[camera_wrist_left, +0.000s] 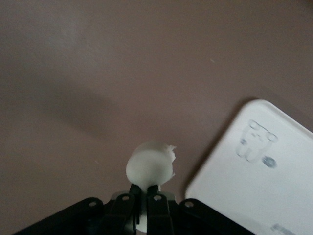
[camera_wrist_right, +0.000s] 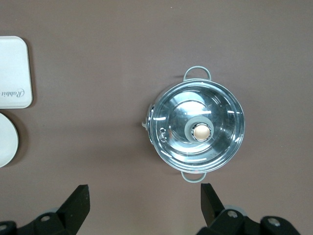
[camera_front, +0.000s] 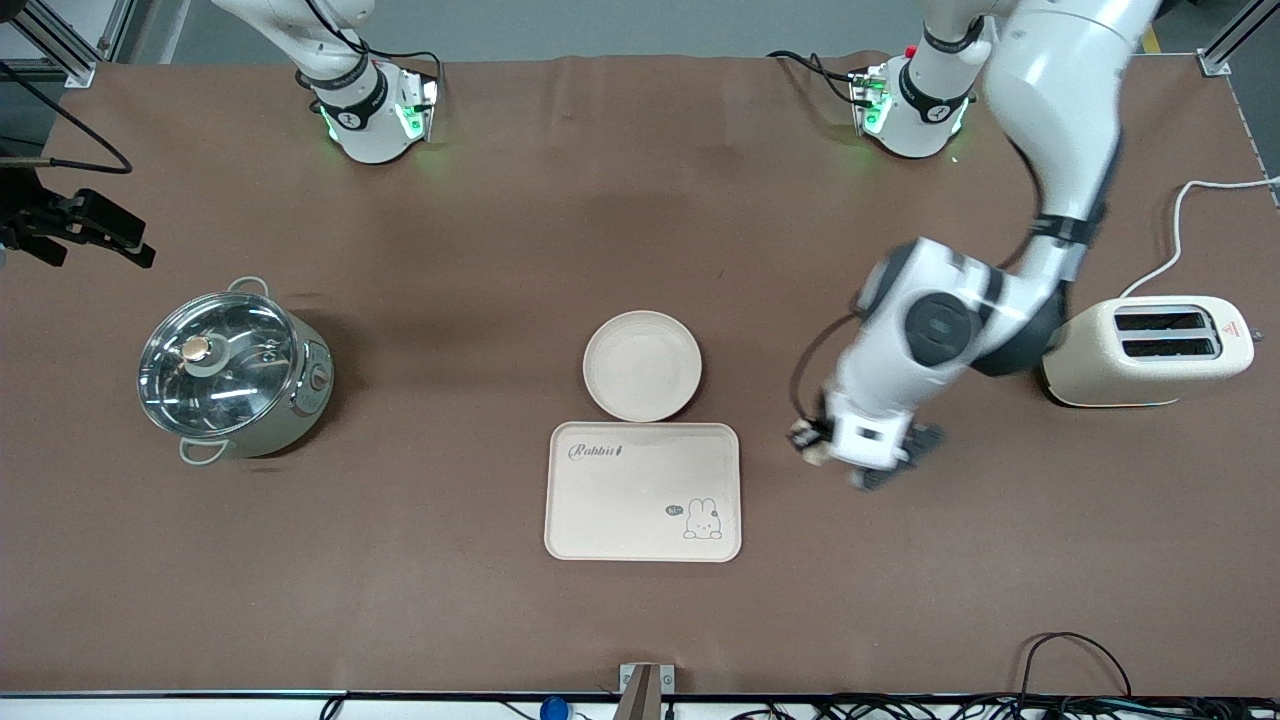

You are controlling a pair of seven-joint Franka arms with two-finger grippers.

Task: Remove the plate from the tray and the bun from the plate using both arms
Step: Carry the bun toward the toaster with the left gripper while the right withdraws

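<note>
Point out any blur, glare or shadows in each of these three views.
Front view: the left gripper and its forearm are motion-smeared, while the tray and plate stay crisp. Left wrist view: the bun is soft-edged and a broad arm shadow darkens the table. Right wrist view: sharp, with bright glare streaks on the pot's glass lid.

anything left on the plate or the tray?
Nothing on either: the plate and tray are both bare. The bun is in the left gripper, over bare table beside the tray. The pot has its lid on.
</note>
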